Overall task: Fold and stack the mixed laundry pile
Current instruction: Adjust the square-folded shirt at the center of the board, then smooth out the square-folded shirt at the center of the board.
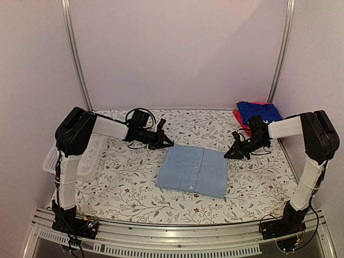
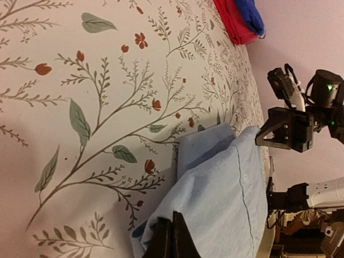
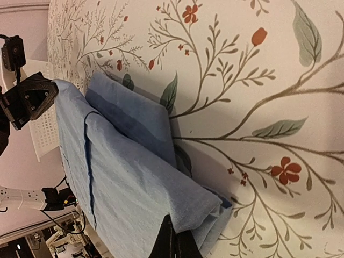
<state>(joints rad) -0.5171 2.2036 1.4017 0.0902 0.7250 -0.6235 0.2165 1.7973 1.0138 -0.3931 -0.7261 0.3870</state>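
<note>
The folded shirt (image 1: 193,171) lies on the table cover (image 1: 129,185) between the left gripper (image 1: 164,141) and right gripper (image 1: 232,153). A garment stack (image 1: 257,112) lies beyond the right jaws, a basket (image 1: 92,153) outside the left jaws.

Left gripper (image 2: 172,239) and right gripper (image 3: 173,241) cut off by wrist views' bottom edges; only fingertips seen, pressed together. Light-blue collared shirt (image 2: 220,199) cropped there too. Basket (image 1: 94,150) partly hidden behind left arm (image 1: 110,127). Red-pink garment (image 2: 231,24) mostly covered by royal-blue shirt (image 2: 248,13).

Dim, pinkish, even light; soft shadow beside the light-blue shirt (image 1: 192,172); wrist views slightly blurred.
</note>
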